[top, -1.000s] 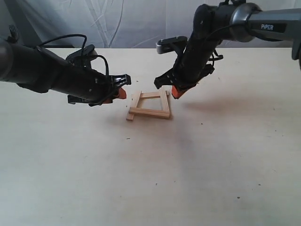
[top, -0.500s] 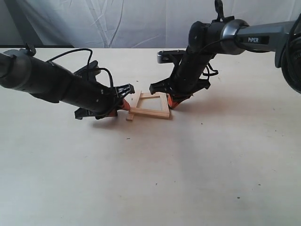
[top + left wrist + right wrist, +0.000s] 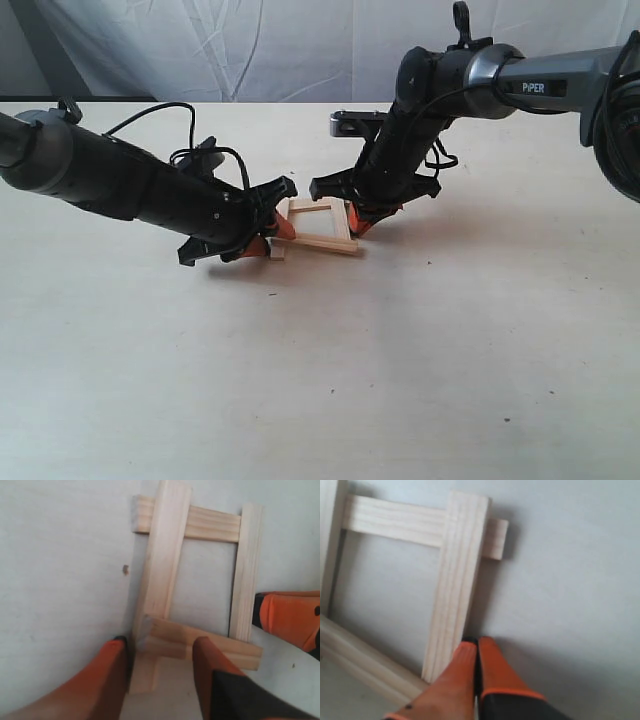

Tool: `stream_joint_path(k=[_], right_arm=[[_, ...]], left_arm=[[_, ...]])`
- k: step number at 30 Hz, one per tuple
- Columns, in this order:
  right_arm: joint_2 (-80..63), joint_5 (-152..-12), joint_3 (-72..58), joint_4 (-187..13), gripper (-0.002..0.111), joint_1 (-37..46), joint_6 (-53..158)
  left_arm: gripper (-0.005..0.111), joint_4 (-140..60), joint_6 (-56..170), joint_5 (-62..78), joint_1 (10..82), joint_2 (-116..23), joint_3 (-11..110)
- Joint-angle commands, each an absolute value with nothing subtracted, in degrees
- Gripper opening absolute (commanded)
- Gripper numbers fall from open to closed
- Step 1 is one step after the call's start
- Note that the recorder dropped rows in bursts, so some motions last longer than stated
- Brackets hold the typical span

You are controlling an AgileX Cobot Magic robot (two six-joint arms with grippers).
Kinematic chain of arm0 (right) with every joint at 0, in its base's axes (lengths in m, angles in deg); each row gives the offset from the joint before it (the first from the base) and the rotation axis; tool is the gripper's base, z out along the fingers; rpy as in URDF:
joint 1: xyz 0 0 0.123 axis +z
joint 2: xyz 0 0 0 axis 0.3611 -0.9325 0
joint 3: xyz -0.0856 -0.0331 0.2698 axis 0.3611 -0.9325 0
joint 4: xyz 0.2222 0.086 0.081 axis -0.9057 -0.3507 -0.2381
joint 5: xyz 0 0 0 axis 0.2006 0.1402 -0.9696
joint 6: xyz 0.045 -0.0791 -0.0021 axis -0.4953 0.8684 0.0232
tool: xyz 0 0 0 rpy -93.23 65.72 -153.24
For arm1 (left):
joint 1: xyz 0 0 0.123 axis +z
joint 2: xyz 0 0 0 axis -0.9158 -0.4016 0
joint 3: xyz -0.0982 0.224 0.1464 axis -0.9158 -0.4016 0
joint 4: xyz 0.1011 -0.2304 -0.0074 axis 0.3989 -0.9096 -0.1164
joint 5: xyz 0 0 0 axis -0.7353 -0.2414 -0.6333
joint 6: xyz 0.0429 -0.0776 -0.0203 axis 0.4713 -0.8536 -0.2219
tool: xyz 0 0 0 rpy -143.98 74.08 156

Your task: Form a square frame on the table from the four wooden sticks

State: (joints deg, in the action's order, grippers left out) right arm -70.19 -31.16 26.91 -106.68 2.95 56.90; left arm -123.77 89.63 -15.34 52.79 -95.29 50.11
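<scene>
At the frame's left corner, left gripper had its fingers spread, straddling a crossing: one pad against the outer edge of the long top stick, the other over the near cross stick. Didn't look clamped, though the wrist view was tight, so I couldn't rule out light contact on both sides. Read as a corral: it kept that corner from sliding while the far side got pushed.

Right gripper had its fingers pressed together into one blunt tip, touching the outer side of the right-hand stick near its end. A poker, not a grasp, placed to nudge that stick inward.

Square frame sat on the table between both arms. All four wooden sticks were laid with ends overhanging. The long top stick was slanted, so the outline was skewed.

My read: nearly done, only squaring left. Risk: too hard a push would shift the stacked sticks.
</scene>
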Motion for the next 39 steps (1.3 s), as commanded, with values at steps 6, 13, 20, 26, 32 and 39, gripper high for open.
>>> stream_joint_path(k=[6, 13, 20, 26, 32, 39], right_arm=[[-70.0, -31.0, 27.0, -107.4, -0.001, 2.9, 56.6], [-66.0, -30.7, 27.0, -103.1, -0.001, 1.7, 51.2], [-64.2, -17.9, 25.7, -101.6, -0.001, 5.6, 52.5], [-64.2, -21.7, 20.8, -103.2, -0.001, 6.9, 52.5], [-64.7, -25.4, 20.7, -103.7, -0.001, 6.9, 52.5], [-66.1, -27.3, 20.7, -103.7, -0.001, 6.9, 52.5]], left_arm=[[0.042, -123.0, 92.5, -15.8, 52.7, -96.5, 49.5], [0.042, -118.3, 92.5, -18.6, 57.4, -91.5, 49.5], [0.042, -120.5, 94.1, -21.4, 59.2, -88.1, 49.5], [0.042, -139.6, 108.1, -17.7, 55.5, -91.5, 50.9], [0.042, -139.6, 109.0, -19.2, 54.8, -96.1, 52.9], [0.042, -139.6, 109.6, -19.2, 54.8, -96.4, 52.9]])
